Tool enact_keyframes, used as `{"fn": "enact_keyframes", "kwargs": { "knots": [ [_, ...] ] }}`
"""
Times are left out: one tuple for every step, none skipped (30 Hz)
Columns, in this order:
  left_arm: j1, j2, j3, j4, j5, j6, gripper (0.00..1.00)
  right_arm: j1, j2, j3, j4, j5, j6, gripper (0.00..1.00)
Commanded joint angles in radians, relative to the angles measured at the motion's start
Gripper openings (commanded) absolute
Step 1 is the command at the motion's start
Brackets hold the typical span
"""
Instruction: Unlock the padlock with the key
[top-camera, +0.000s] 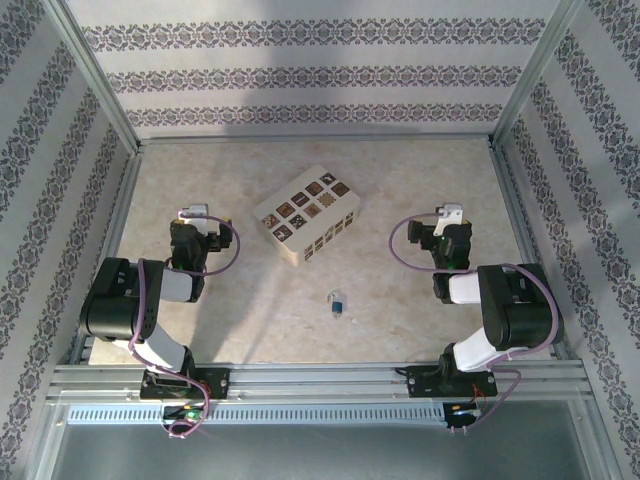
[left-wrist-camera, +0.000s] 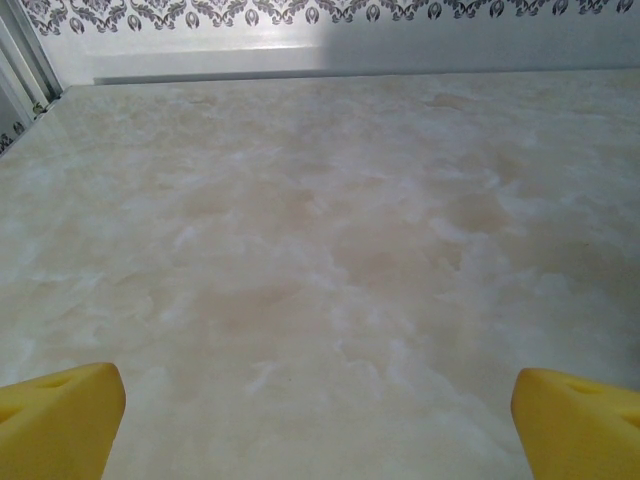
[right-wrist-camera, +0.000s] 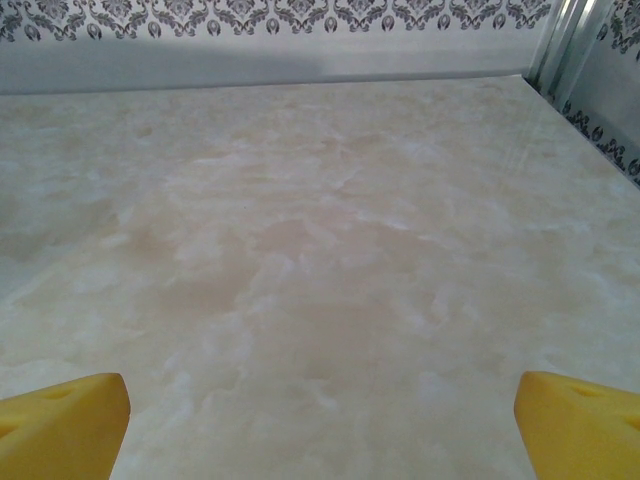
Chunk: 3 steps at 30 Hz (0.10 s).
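On the table (top-camera: 400, 330), a small bluish item (top-camera: 337, 303) — too tiny to identify; both jaws spread wide.

bench (left-wrist-camera: 320, 250): smooth, marbled stone-look, faint sheen
finger pads (left-wrist-camera: 60, 420): yellow, matt, foam-like
frame rail (top-camera: 320, 376): bare ribbed metal

A: Left arm (top-camera: 128, 305) pose?
B: Folded. It rises from the base toward 11 o'clock, then the forearm doubles back toward 1 o'clock. Left end effector (top-camera: 196, 218) points to 12 o'clock, yellow pads (left-wrist-camera: 60, 425) wide apart.
A: Right arm (top-camera: 512, 310)?
B: Mirrored: base toward 1 o'clock, forearm toward 11. Right end effector (top-camera: 449, 222) points to 12 o'clock, yellow pads (right-wrist-camera: 580, 425) equally spread.
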Motion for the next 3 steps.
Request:
{"fn": "enact_keyframes", "kwargs": {
  "knots": [
    [0.007,-0.006,-0.002,-0.01,0.013,-0.01,0.99,0.011,-0.009,0.025,-0.002,-0.014,-0.011,0.99],
    [0.007,-0.006,-0.004,-0.01,0.013,-0.011,0.99,0.01,-0.009,0.025,-0.002,-0.014,-0.011,0.98],
    [0.007,-0.006,-0.003,-0.01,0.014,-0.01,0.99,0.011,-0.008,0.025,-0.002,-0.014,-0.011,0.98]
  ]
}}
